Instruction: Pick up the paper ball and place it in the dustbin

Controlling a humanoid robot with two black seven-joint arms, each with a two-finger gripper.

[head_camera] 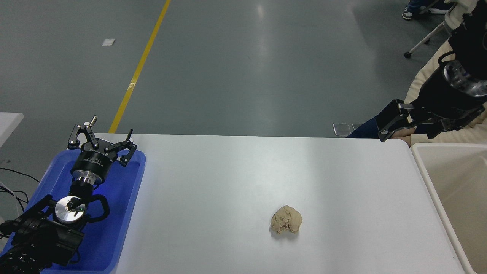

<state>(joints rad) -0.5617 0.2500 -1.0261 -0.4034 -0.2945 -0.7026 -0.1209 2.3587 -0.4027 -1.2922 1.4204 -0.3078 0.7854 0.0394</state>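
Note:
The paper ball (286, 219), a tan wrinkled lump, lies on the white table (236, 182) right of centre, toward the near edge. The dustbin (422, 167), cream-white with a thick rim, stands at the table's right end and is partly cut off by the picture's edge. My right gripper (386, 123) hangs above the table's far right corner, just left of the dustbin's far end and well away from the ball. My left gripper (102, 141) is open and empty, parked over a blue tray at the lower left.
The shallow blue tray (129, 198) sits at the table's left end under my left arm. A person in a cream sleeve (422, 82) sits beyond the far right corner, with a hand (404, 133) just behind my right gripper.

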